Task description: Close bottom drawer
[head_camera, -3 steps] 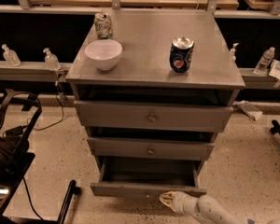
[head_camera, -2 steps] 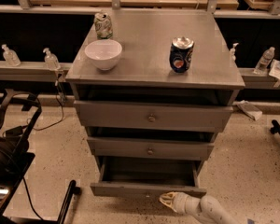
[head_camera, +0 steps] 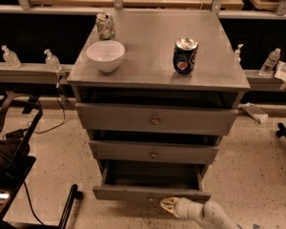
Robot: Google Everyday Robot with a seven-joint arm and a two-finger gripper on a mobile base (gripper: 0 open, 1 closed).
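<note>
Nearest to us, at the bottom edge of the view, the cream-tipped claw (head_camera: 168, 206) of the white robot arm (head_camera: 214, 216) hovers low over the speckled pale floor (head_camera: 257, 171). It sits just in front of the bottom drawer, right of the drawer's middle. The claw is together, but we cannot tell whether it touches the drawer front.

The bottom drawer (head_camera: 150, 193), a plain grey box with a flat front, stands open. It juts out from the foot of the grey metal cabinet (head_camera: 148, 37) and we see into its dark inside. Above it is the middle grey drawer front (head_camera: 133, 151) with its small round knob (head_camera: 153, 154), set further back. Above that is the wider top grey drawer front (head_camera: 124, 119) with a round knob (head_camera: 155, 121) and a dark gap over it.

On the cabinet's top, a round white bowl (head_camera: 105, 55) stands near the front left corner. A dark blue soda can (head_camera: 185, 56) stands upright right of the middle, well apart from the bowl. A dented silver and green can (head_camera: 105, 26) stands just behind the bowl, near the back left corner.

Black framed equipment with cables (head_camera: 9, 147) fills the floor to the left. Behind the cabinet, a grey ledge (head_camera: 24, 71) carries two clear pump bottles (head_camera: 51, 61) on the left and a clear plastic bottle (head_camera: 272, 61) on the right.
</note>
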